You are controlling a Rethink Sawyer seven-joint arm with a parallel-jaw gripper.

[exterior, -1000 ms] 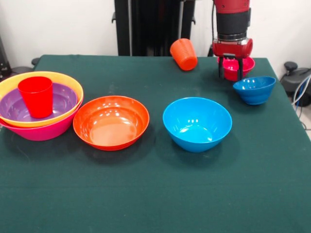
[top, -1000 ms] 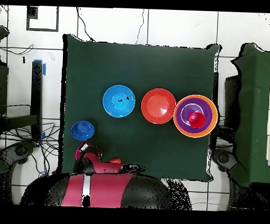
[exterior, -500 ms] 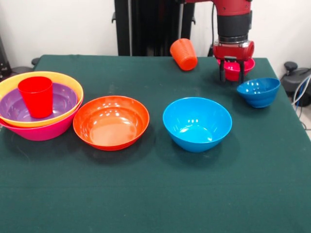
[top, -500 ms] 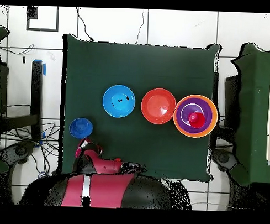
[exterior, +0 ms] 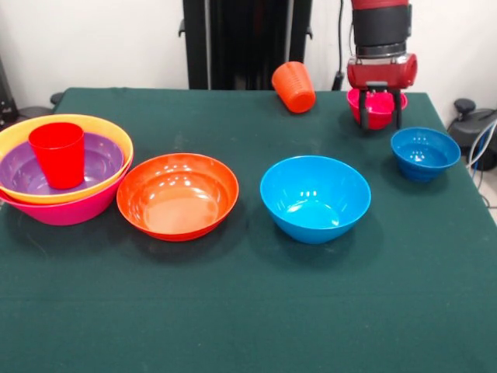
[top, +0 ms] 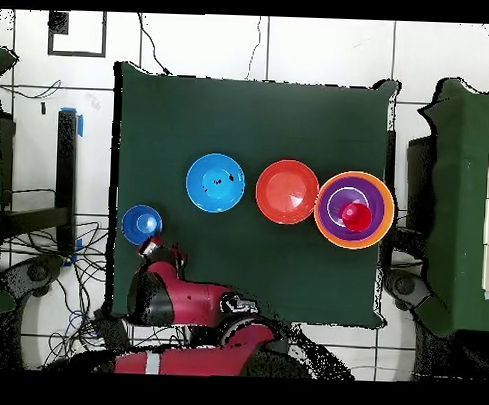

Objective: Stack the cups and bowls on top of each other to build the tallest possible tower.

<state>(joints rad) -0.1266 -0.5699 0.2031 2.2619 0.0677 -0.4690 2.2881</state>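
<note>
Red and black, the arm (exterior: pixel 380 35) drops down at the upper right of the front view, wrist somewhat tilted, with its claw (exterior: pixel 378 109) pointing at the table (exterior: pixel 248 311). The two dark fingers (exterior: pixel 397 109) stand in front of the small magenta bowl (exterior: pixel 376 107), which sits upright behind them near the table's far right corner; whether they touch its rim cannot be told. In the overhead view the arm shows as a red bulk at the lower left (top: pixel 175 293), hiding the magenta bowl.

Just below and to the right of the claw in the front view lies the small blue bowl (exterior: pixel 424 154), upright, apart from the magenta one. The medium blue bowl (exterior: pixel 314 198) sits right of centre, and a shallow red-orange bowl (exterior: pixel 177 194) left of centre, right up against the tower. It looks like two nested shells, though that is hard to tell.

The tower (exterior: pixel 62 167) stands at the left edge: the big pink bowl (exterior: pixel 66 211) at the bottom, the yellow-orange bowl (exterior: pixel 109 128) nested in it, the purple bowl (exterior: pixel 99 163) inside that, and the red cup (exterior: pixel 57 154) upright in the middle. The orange cup (exterior: pixel 293 86) lies tipped on its side at the top centre.
</note>
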